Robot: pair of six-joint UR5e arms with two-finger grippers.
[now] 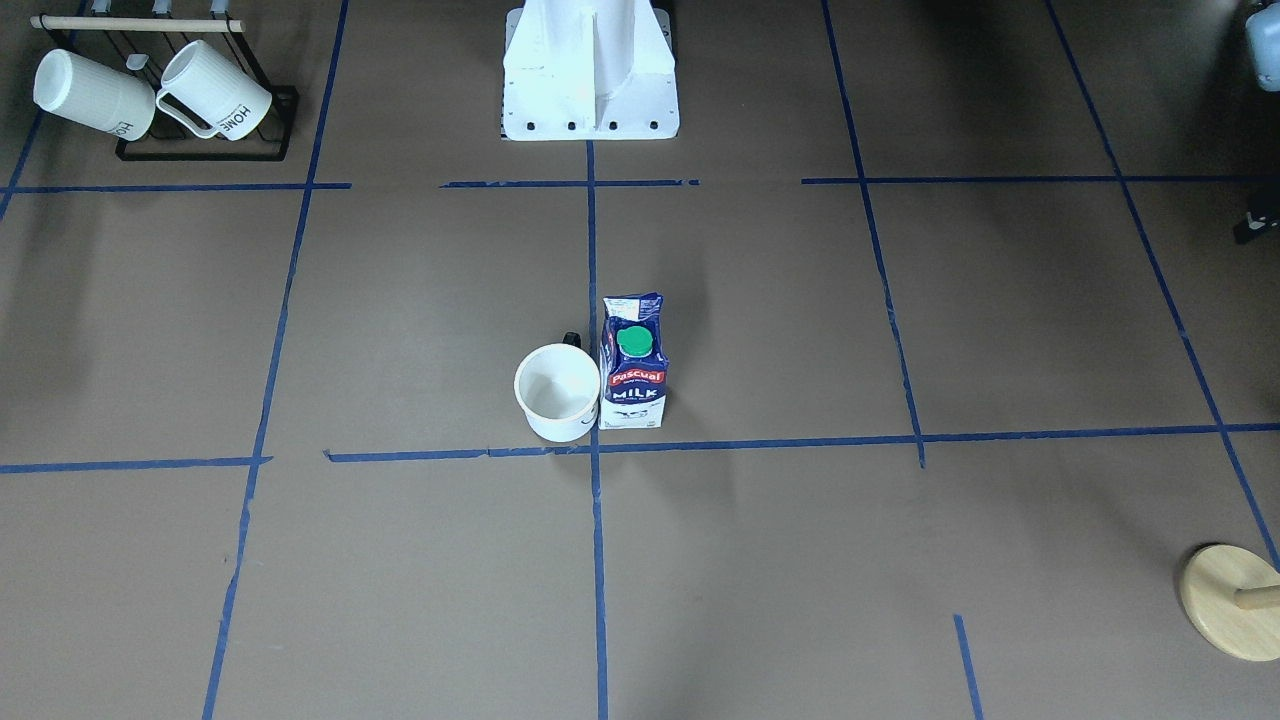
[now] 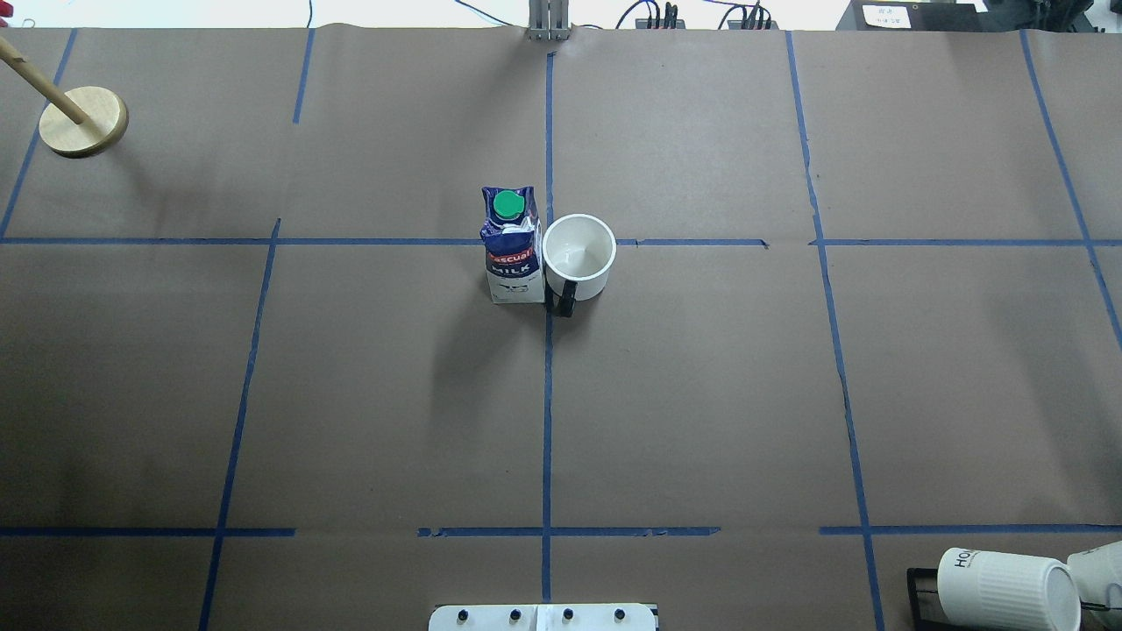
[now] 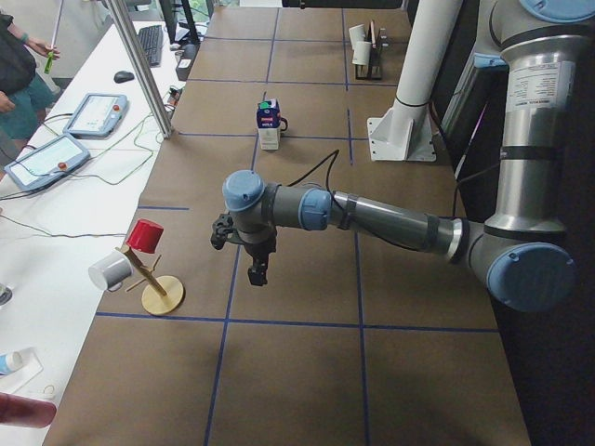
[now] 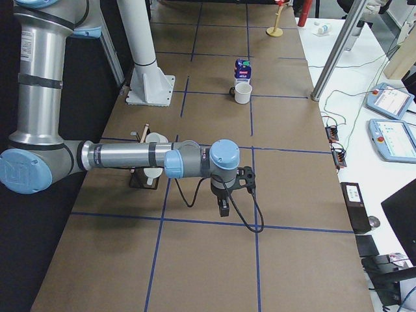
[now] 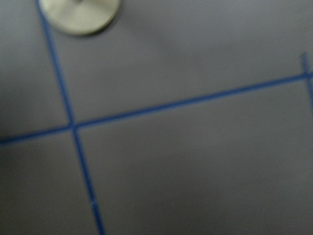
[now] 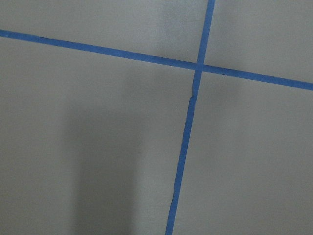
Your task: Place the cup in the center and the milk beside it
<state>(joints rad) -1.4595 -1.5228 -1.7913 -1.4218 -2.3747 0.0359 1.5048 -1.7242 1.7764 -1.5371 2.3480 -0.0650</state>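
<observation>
Both the left gripper point(image 3: 257, 272) and the right gripper point(image 4: 223, 208), whose finger spread I cannot tell, hang well apart from the side-by-side cup point(image 1: 557, 392) and milk carton point(image 1: 633, 375); any careless new reach could topple them.

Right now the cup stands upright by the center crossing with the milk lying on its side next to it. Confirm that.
One thing is wrong: the milk stands upright, green cap on top, as the overhead exterior view shows. The cup does stand upright by the center crossing, the milk next to it.
</observation>
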